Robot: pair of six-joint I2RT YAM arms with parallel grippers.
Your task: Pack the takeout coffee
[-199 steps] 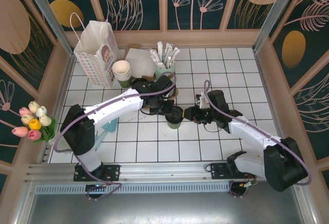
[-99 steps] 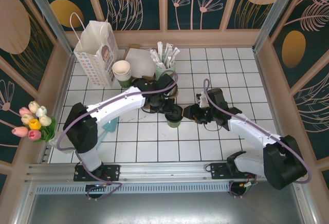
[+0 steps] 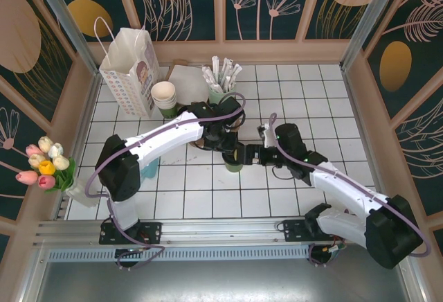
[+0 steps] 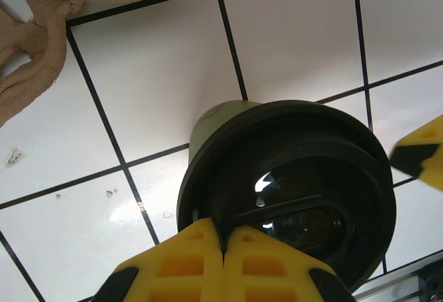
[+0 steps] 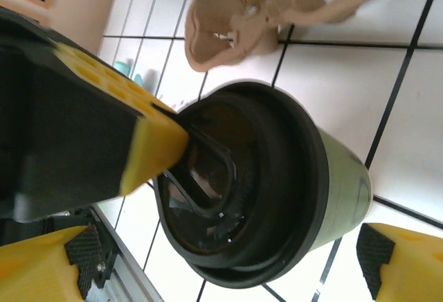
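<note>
Takeout coffee: the pale green paper cup [image 3: 235, 161] stands upright on the white tiled table [image 3: 291, 94], about mid-table, between my two arms.
Lid: the round black plastic lid [image 4: 291, 170] sits level on the rim and looks pushed fully home. It has a glossy sunken top and a raised sip slot.
My left claw [image 4: 223, 236]: fingers pressed together with nothing between them. The tips look to be resting on the lid's top from above.
My right claw [image 3: 249, 155]: jaws spread wide, one above the other, beside the cup. I see no contact with the wall.
Neighbours: a tan crumpled thing [image 4: 31, 11], paper or pulp, I cannot tell which, lies just beside the cup on its far side. The paper bag [image 3: 130, 66] stands well apart at the far left.
Weight: I judge it light if empty and sloshing if full. The lid hides the inside, so I cannot tell which.
Stiffness: the paper wall should give under a hard squeeze, and the band just below the lid is the stiffest part.
Grip surface: the matte paper should hold my pads well, while the shiny lid looks slippery.
Where I take hold: across the upper wall just under the lid rim, from both sides, squeezing gently.
Avoid: lifting by the lid alone, since it may pop off.
Carry: upright and slow, so that nothing leaks at the slot.
</note>
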